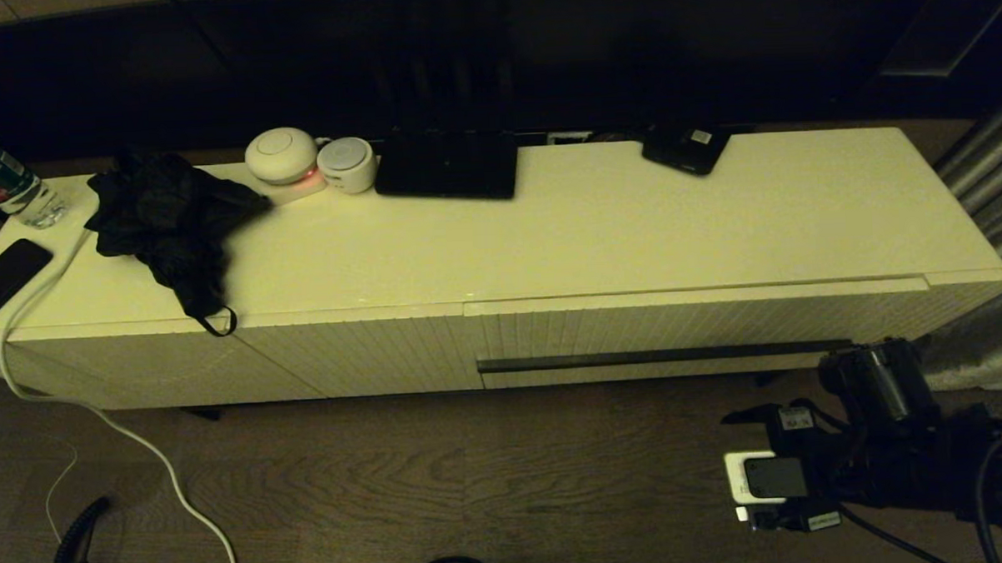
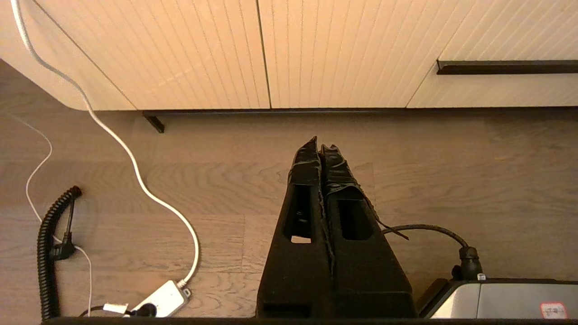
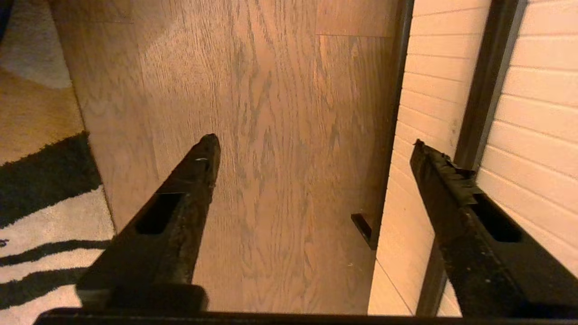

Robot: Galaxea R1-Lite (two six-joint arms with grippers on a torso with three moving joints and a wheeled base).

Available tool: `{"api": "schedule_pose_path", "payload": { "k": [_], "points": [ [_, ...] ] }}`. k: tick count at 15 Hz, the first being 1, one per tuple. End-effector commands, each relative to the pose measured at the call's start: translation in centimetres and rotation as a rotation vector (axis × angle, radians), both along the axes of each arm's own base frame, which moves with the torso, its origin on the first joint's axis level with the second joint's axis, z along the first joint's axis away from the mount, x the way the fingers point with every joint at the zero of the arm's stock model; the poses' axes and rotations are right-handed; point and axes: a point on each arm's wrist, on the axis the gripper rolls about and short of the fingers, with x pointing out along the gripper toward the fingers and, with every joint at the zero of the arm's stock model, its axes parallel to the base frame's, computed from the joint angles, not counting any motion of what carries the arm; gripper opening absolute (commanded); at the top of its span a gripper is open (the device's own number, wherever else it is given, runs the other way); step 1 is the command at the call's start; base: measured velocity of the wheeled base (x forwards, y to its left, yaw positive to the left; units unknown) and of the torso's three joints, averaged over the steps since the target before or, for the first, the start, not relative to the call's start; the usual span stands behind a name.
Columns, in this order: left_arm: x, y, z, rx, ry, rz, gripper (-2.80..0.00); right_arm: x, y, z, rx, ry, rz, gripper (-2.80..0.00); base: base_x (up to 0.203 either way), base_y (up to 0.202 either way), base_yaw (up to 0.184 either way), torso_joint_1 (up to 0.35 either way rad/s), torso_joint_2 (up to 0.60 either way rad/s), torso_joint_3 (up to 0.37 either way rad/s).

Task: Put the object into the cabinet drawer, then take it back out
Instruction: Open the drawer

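Although combed from left end to right, yields no sight of the object: no clear grey-capped bottle on the cabinet (image 1: 599, 228), on the floor, or in either gripper. Cannot tell whether lying inside the cabinet drawer (image 1: 703, 329) or elsewhere.

At the top's far left corner, only the other bottle (image 1: 2, 186), green-and-red labelled, upright. Just beside, along the left edge, a dark phone (image 1: 5, 278). Next, a crumpled black cloth (image 1: 170, 222) spilling over the front edge. Along the back edge, two white round devices (image 1: 281, 154), a flat black box (image 1: 447, 165), and further right a small black device (image 1: 685, 148).

Below, off the left half of the cabinet front, the left gripper (image 2: 321, 146), fingers pressed together on nothing, hanging over bare floor, well apart from the drawer; reads as parked.

On the right half, drawer front flush or very nearly flush with the cabinet, interior hidden. Near the right end of the bar handle (image 1: 662, 357), the right gripper (image 3: 316, 144), fingers spread wide and empty, one finger close against the ribbed front by the handle, not closed on it.

By judgement, either at the very start or between the two halves of the task: pulling the drawer open looks like the step in hand, with at least the taking-out left to do.
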Motion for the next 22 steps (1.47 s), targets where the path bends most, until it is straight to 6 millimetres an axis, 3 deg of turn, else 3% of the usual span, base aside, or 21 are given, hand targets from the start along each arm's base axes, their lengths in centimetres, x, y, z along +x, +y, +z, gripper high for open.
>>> {"api": "schedule_pose_path", "payload": {
  "k": [1, 22],
  "points": [
    [0.0, 0.0, 0.0, 0.0, -0.001, 0.0, -2.8, 0.8, 0.2, -1.1, -0.012, 0.026, 0.004, 0.0, 0.0, 0.0, 0.0, 0.0, 0.0, 0.0],
    [0.0, 0.0, 0.0, 0.0, 0.0, 0.0, -2.8, 6.4, 0.2, -3.0, 0.012, -0.044, -0.048, 0.0, 0.0, 0.0, 0.0, 0.0, 0.0, 0.0]
  ]
}}
